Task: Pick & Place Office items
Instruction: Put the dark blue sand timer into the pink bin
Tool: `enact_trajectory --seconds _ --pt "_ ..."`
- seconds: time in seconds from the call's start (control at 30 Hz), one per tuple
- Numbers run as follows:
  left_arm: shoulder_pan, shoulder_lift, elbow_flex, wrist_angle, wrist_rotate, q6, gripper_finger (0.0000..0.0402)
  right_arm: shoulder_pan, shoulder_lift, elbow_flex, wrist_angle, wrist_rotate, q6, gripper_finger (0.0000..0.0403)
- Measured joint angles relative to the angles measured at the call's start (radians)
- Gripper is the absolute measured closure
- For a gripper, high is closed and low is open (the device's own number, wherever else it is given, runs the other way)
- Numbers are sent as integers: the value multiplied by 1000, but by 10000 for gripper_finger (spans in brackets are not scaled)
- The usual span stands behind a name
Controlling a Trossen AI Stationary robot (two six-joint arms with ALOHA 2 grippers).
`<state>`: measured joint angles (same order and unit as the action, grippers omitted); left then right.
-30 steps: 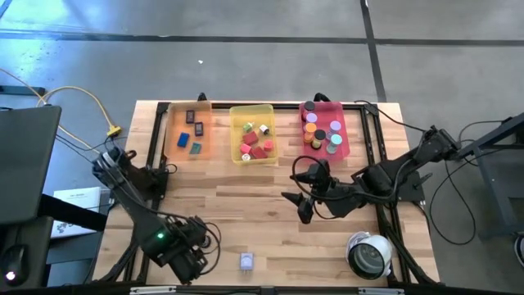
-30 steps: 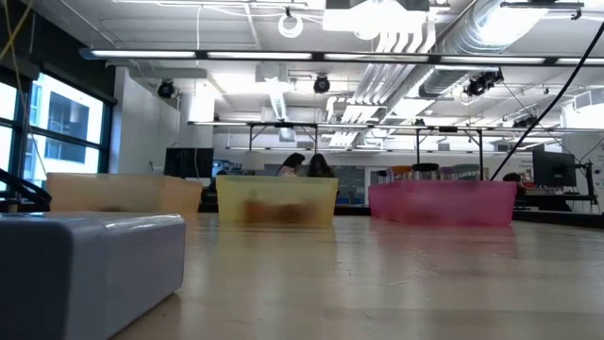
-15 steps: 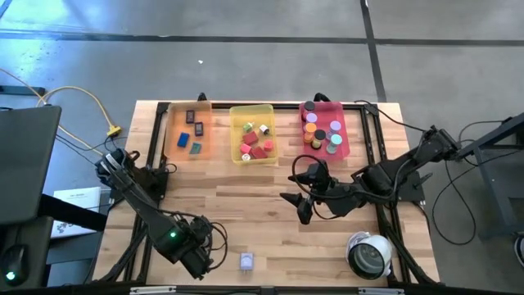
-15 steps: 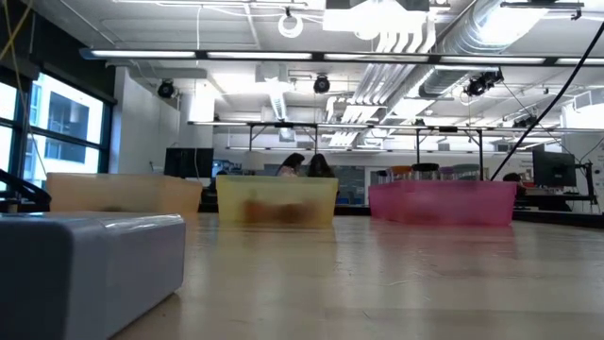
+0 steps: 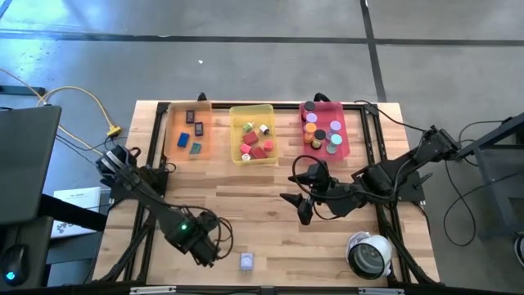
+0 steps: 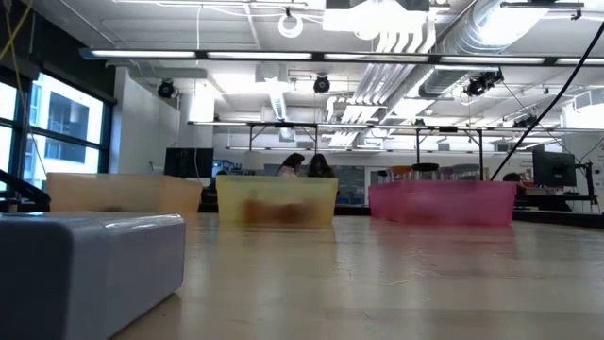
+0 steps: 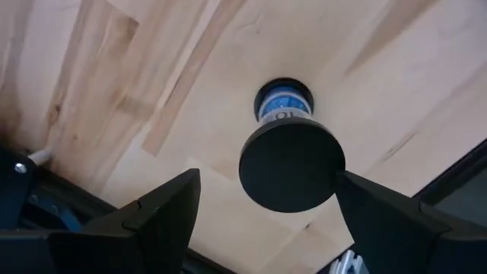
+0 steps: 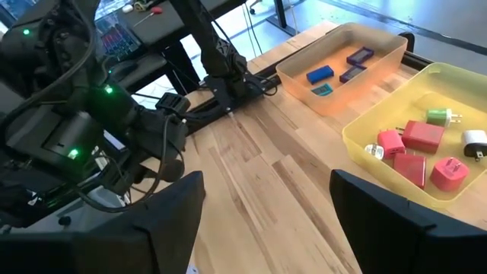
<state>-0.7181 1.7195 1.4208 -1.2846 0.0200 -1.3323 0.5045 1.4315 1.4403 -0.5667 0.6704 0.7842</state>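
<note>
The left gripper (image 5: pixel 206 250) hangs low over the bench's (image 5: pixel 246 205) near edge, fingers wide, empty, beside a lavender cube (image 5: pixel 247 261). The other office items (image 5: pixel 255 141) lie in the far trays, except a black-capped one on the bench under the left gripper. The right gripper (image 5: pixel 296 190) hovers mid-bench, fingers wide, empty.

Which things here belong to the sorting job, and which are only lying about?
Job: discs, plugs and cubes, flat rectangles, lavender cube.
Lying about: round device, yellow cable, papers.
</note>
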Motion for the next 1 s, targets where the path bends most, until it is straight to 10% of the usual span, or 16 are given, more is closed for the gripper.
enact_trajectory --seconds 0.63,1.0 --pt "5 7 -49 51 -12 43 101 -1 0 0 0 0 -22 128" --pt "84 -110 -60 -188 -5 -77 101 -1 -1 0 5 0 -26 128"
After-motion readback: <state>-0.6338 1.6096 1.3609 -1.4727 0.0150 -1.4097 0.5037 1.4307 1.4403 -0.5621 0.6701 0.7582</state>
